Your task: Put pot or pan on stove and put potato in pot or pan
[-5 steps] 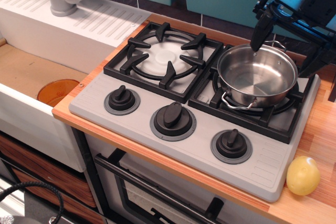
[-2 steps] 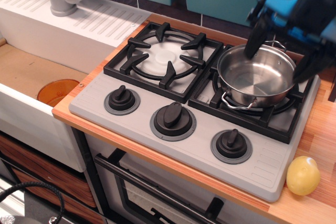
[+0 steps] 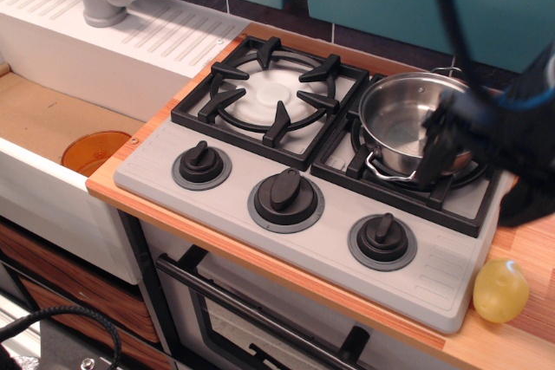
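Pot [image 3: 401, 121] seated on right grate of stove [image 3: 286, 214], so first step judged done. Potato [image 3: 500, 290] lies on counter [image 3: 529, 249] beside stove, untouched. Gripper [image 3: 451, 140] blurred over pot's right side; it is wide open and empty.

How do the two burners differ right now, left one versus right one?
The left burner is bare, its pale centre disc showing; the right burner carries the steel pot. The left burner is in full view; the right burner is partly hidden by the blurred dark gripper. Both have black grates on the grey stove.
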Robot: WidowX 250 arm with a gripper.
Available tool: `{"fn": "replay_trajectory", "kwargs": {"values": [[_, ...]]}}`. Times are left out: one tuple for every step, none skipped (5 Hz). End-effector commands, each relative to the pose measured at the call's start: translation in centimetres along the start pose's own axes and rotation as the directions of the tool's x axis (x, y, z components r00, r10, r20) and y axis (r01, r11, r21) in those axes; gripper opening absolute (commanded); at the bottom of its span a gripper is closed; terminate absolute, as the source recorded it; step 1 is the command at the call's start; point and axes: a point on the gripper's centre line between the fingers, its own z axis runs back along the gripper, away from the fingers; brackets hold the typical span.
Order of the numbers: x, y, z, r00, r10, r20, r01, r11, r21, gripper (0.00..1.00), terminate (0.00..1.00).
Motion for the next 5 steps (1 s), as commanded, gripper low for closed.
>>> {"fn": "replay_trajectory", "kwargs": {"values": [[-1.4, -1.8, 0.4, 0.992, 0.099, 0.080, -0.091, 0.991, -0.093, 1.00, 0.00], [-2.4, -2.4, 0.1, 0.988, 0.118, 0.096, -0.108, 0.988, -0.110, 1.00, 0.00], [-2.7, -3.2, 0.5, 0.985, 0.144, 0.099, -0.133, 0.985, -0.107, 1.00, 0.00], [-3.0, -3.8, 0.5, 0.981, 0.164, 0.100, -0.153, 0.982, -0.111, 1.00, 0.00], [-3.2, -4.8, 0.2, 0.976, 0.188, 0.108, -0.176, 0.977, -0.117, 1.00, 0.00]]}}
